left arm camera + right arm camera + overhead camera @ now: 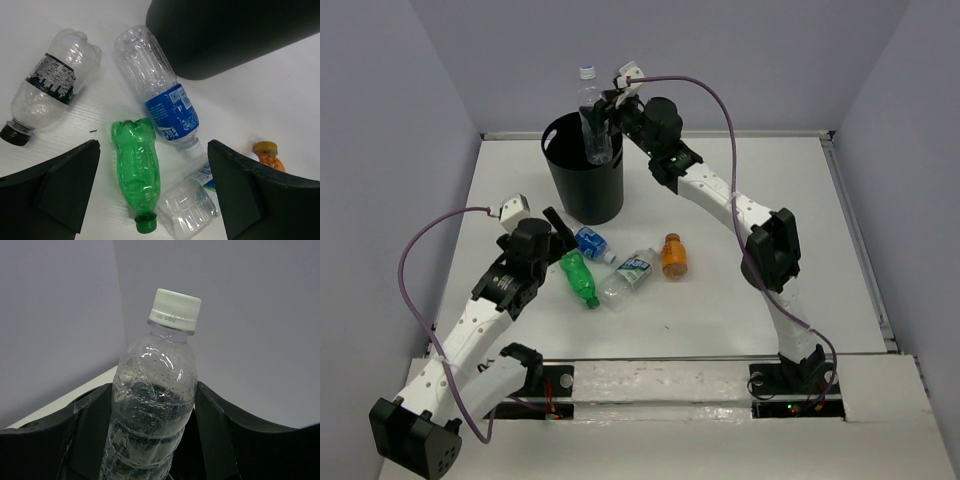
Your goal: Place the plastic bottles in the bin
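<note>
My right gripper (602, 122) (152, 440) is shut on a clear unlabelled bottle (593, 125) (155, 400) with a white cap, held upright over the mouth of the black bin (583, 185). My left gripper (556, 232) (152, 162) is open and hovers over the bottles lying on the table. Between its fingers lie a green bottle (136, 167) (578, 278) and a clear bottle with a white-blue label (192, 206) (628, 272). A blue-labelled bottle (161, 92) (592, 243) lies beside the bin (235, 30). A short orange bottle (673, 256) (269, 156) lies to the right.
A clear bottle with a black label band and black cap (47, 87) lies to the left in the left wrist view. Grey walls enclose the white table (750, 300) on three sides.
</note>
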